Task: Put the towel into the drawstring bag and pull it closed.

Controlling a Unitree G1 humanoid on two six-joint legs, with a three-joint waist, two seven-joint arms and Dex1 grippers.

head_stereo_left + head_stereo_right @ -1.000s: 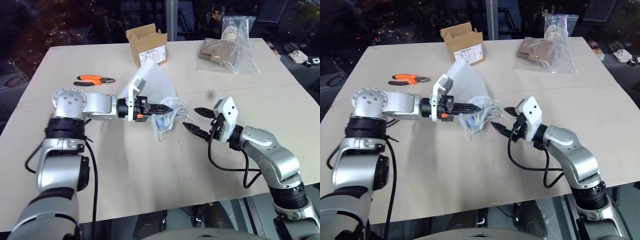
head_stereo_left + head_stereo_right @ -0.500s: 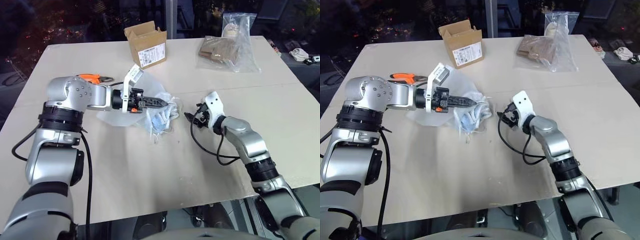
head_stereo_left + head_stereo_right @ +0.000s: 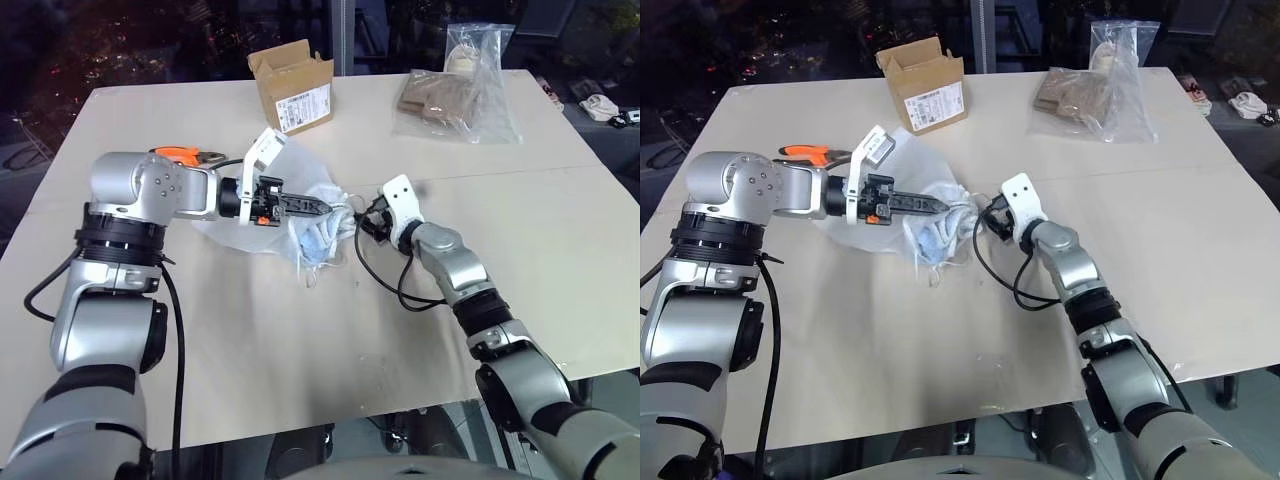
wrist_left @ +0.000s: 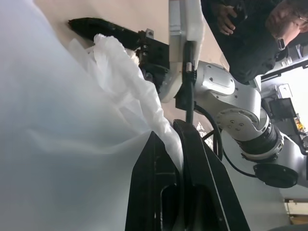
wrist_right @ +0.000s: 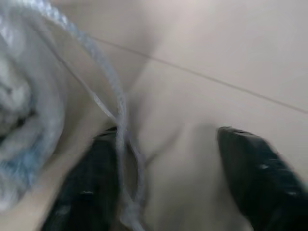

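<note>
Towel [image 3: 318,240]: small light-blue fluffy cloth, one in count, seen through the wall of the drawstring bag [image 3: 262,226], a translucent frosted-white pouch, one in count, lying mid-table on the beige table [image 3: 300,350]. The cloth sits at the gathered end of the pouch, and appears to be fully inside, though the bunched film blurs the edge, so this is a judgement.

Thin white cords [image 5: 111,79]: at least one loop, trailing from the bag's mouth toward the robot's right.

Left gripper [image 3: 325,208]: both black fingers pressed together, pinching the gathered neck of the pouch; the left wrist view confirms film caught between them.

Right gripper [image 5: 173,180]: fingers partly apart, holding nothing; the cord loop hangs across one finger [image 5: 91,187], the other finger [image 5: 255,168] well to the side.

Step in hand, as judged: insertion looks complete; closing has begun, cord not yet gripped. Next move calls for the right fingers to close on the cord loop and draw it away from the bag while the left pinch anchors the neck.

Other items, counted: one open brown cardboard box [image 3: 292,85], one pair of orange-handled pliers [image 3: 182,155], one clear crinkly plastic bag with brown contents [image 3: 455,90], all well apart from the work.
</note>
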